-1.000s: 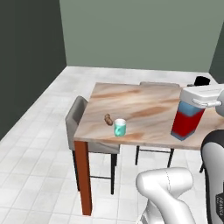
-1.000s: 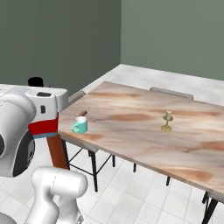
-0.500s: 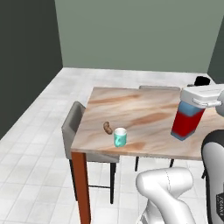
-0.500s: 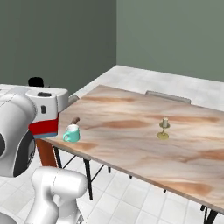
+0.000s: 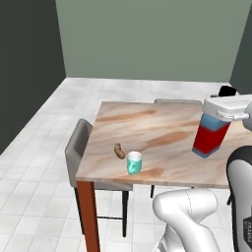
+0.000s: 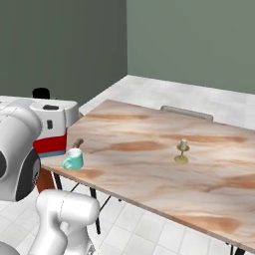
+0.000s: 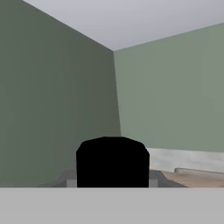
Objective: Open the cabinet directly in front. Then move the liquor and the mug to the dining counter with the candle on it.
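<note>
Green walls behind; end effector (image 5: 212,118) pinching the liquor (image 5: 210,140) in front of the worktop (image 5: 162,142) — not yet set down. Mug (image 5: 134,162) already stands there near the edge; candle (image 6: 182,151) farther along.

The mug (image 5: 134,162) stood on the dining counter (image 5: 162,133) near its front left corner, a small lump (image 5: 118,150) just beside it. The candle (image 6: 182,151) stood well apart, mid-counter. The liquor (image 5: 210,136) hung in front of the counter's left part. A chair (image 5: 80,152) sat at the left end.
</note>
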